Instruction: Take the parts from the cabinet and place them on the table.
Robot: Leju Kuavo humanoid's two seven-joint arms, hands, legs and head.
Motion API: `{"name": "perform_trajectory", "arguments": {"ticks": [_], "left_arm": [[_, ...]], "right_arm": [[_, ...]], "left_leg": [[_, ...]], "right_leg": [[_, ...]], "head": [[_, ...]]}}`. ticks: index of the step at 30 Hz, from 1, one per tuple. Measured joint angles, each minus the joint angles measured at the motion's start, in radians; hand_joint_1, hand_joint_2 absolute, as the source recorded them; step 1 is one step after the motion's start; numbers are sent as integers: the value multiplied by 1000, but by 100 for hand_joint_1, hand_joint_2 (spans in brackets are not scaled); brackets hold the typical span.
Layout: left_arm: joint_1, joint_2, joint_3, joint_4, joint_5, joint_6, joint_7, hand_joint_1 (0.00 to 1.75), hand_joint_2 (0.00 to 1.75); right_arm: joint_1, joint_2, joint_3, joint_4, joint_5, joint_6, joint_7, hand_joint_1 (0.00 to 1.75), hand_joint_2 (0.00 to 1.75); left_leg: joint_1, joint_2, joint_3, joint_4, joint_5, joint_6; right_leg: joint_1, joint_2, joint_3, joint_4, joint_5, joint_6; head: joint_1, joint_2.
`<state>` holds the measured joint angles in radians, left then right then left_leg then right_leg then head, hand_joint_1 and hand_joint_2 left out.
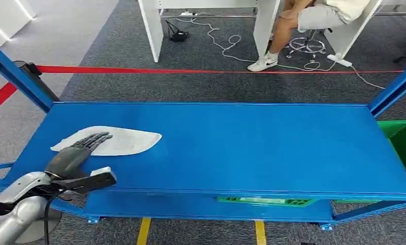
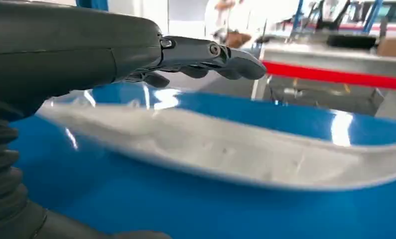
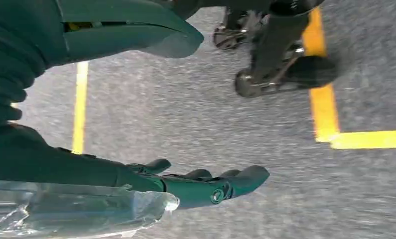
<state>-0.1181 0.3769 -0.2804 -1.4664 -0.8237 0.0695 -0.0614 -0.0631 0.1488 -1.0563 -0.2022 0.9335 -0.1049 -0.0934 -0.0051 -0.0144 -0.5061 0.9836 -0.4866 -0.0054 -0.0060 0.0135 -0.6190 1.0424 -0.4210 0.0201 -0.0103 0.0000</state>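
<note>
Lying flat on the blue table [image 1: 252, 148], the white part [image 1: 124, 141] sits under the left hand [image 1: 78, 151] — fingers outstretched, gripping nothing.

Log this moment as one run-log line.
left hand: open, flat over white part | part: lying on blue table, left side | right hand: open, hanging over floor | green bin: beside table's right end

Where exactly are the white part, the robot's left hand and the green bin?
white part [image 1: 126, 142], head view, on its bare middle beside the fingers.
left hand [image 1: 75, 153], head view, on the back of the hand.
green bin [image 1: 402, 133], head view, on its inner wall at the table's right end.
</note>
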Motion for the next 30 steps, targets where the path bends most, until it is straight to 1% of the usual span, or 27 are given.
{"name": "perform_trajectory", "arguments": {"ticks": [2,5,6,7,8,10,13,17,21,23,28,29,30], "left_arm": [[-15,9,-14,7,-35,38,0,0,175],[-25,27,-24,9,-93,96,0,0,175],[-26,34,-28,9,-106,107,2,0,175],[-30,39,-32,9,-112,103,9,0,175],[-36,44,-35,11,-119,87,23,0,175],[-58,50,-43,25,-133,26,68,0,175],[-112,53,-55,77,-152,-54,129,0,175],[-191,53,-81,186,-135,-171,163,0,175],[-243,53,-106,273,-112,-213,164,0,175],[-272,58,-121,313,-87,-245,167,0,175],[-325,68,-145,392,-55,-251,166,0,175],[-332,70,-150,403,-51,-250,166,175,175],[-337,71,-152,413,-45,-249,166,175,175]], "right_arm": [[4,6,-1,0,6,0,26,0,175],[10,15,-1,1,15,4,38,0,175],[10,17,-1,1,18,5,37,0,175],[11,17,-1,1,18,6,31,0,175],[11,18,-1,1,18,7,22,0,175],[10,18,-1,0,15,8,1,0,175],[9,18,-6,0,6,8,-22,0,175],[9,18,-10,0,3,7,-23,0,175],[10,18,-17,0,3,3,-15,0,175],[9,18,-23,0,4,-1,-6,0,175],[10,19,-27,1,8,-4,4,0,175],[10,19,-29,0,10,-4,5,0,175],[10,19,-29,1,11,-4,5,0,175]], "left_leg": [[0,0,0,0,0,0],[0,0,0,0,0,0],[0,0,0,0,0,0],[0,0,0,0,0,0],[0,0,0,0,0,0],[0,0,0,0,0,0],[0,0,0,0,1,0],[0,0,0,0,1,-1],[0,0,0,0,2,-1],[0,0,0,0,2,-1],[0,0,0,0,2,-2],[0,0,0,0,2,-2],[0,0,0,0,2,-2]], "right_leg": [[0,1,0,0,0,0],[0,1,-1,0,0,0],[0,1,-1,0,0,0],[0,1,-1,0,0,0],[0,1,-1,0,0,0],[0,0,-1,0,0,0],[0,0,0,0,0,0],[0,0,0,0,2,0],[0,1,0,0,2,0],[0,0,0,0,2,0],[0,0,2,0,2,0],[0,0,2,0,2,0],[0,0,2,0,2,0]], "head": [[0,0],[0,0],[0,0],[0,0],[0,0],[0,0],[0,0],[0,0],[0,0],[0,0],[0,0],[0,0],[0,0]]}}
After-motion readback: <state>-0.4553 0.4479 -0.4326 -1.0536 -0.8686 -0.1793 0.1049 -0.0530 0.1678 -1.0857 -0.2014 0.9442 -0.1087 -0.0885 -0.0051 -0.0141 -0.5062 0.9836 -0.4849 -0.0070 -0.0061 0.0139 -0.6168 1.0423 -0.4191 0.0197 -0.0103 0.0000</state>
